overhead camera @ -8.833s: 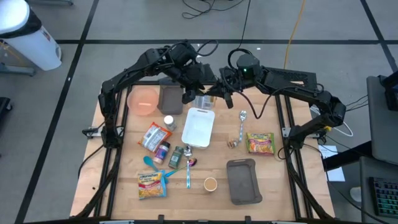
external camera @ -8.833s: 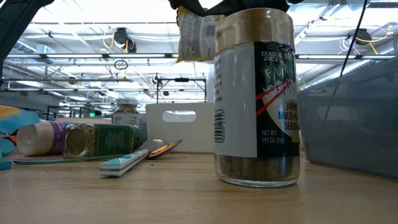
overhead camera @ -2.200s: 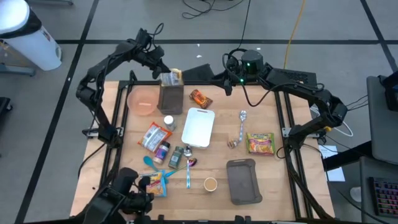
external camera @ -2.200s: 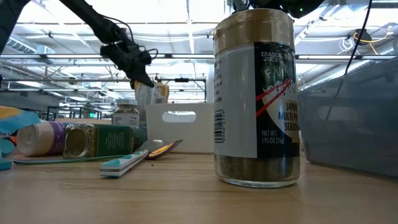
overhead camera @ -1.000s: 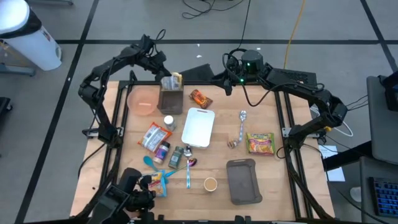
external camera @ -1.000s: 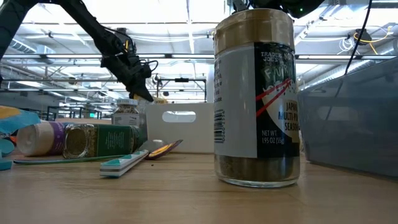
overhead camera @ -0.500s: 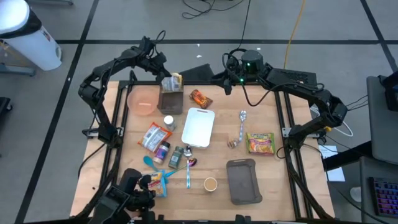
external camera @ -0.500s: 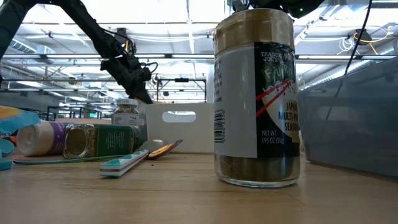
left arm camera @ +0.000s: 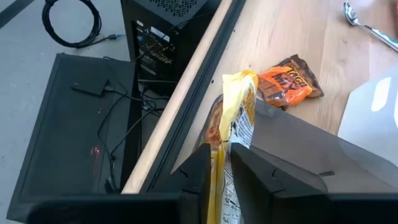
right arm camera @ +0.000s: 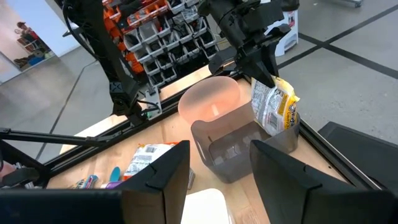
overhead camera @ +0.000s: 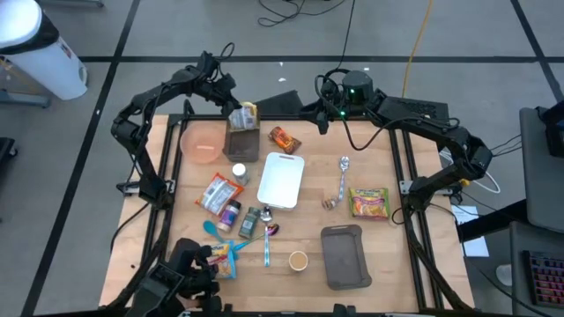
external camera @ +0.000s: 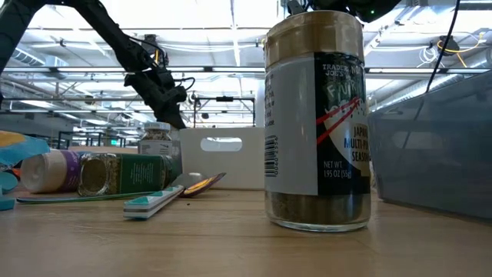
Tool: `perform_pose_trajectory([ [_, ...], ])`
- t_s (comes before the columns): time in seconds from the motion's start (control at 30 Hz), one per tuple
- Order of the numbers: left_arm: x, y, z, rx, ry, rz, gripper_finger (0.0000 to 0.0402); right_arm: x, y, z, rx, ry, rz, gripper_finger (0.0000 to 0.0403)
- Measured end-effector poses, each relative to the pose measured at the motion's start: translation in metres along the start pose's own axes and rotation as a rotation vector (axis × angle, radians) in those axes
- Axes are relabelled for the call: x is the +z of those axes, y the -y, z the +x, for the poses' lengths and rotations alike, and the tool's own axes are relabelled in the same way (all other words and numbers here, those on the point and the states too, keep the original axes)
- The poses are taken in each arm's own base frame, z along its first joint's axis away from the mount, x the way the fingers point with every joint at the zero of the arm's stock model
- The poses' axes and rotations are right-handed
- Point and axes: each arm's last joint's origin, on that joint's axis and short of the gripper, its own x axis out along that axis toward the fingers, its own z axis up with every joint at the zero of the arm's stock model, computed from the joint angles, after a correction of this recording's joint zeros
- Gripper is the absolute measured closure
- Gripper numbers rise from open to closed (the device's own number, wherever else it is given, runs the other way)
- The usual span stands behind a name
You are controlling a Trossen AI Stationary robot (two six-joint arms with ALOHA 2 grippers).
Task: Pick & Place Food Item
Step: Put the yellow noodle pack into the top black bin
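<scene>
A yellow-and-white food packet (overhead camera: 243, 113) stands upright in the clear grey bin (overhead camera: 242, 141) at the table's far edge, next to the pink bowl (overhead camera: 203, 143). My left gripper (left arm camera: 221, 158) reaches in from the far left, slanting down, and is shut on the packet's top. In the right wrist view it (right arm camera: 266, 73) sits over the packet (right arm camera: 273, 106). My right gripper (right arm camera: 221, 186) hangs open and empty above the far edge, right of the bin. My left gripper has the packet's upper edge (left arm camera: 219, 177) pinched between its two fingers. They come from above and the far left, slanting down. The packet stands upright, its lower part inside the bin (left arm camera: 298, 149) against the far wall and its crumpled top (left arm camera: 239, 93) sticking out past the fingertips.
An orange-brown candy wrapper (overhead camera: 284, 139) lies right of the bin. A white tray (overhead camera: 281, 180), spoon (overhead camera: 344, 176), jars, noodle packets (overhead camera: 368, 202) and a grey tray (overhead camera: 344, 255) cover the middle and near table. A dark shape (overhead camera: 181, 273) sits at the near left edge.
My left gripper has tipped slightly over the bin. The packet's lower tip, which showed below the gripper in the low view a second ago, has sunk out of sight.
</scene>
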Motion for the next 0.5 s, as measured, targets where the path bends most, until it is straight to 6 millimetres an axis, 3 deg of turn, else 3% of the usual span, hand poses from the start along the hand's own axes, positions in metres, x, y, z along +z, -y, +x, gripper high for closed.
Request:
perform_pose_trajectory([
  [0.5,0.01,-0.005,-0.001,0.042,0.093,-0.099,0.0263,0.0,0.0,0.0,0.0,0.0,0.0,0.0243],
])
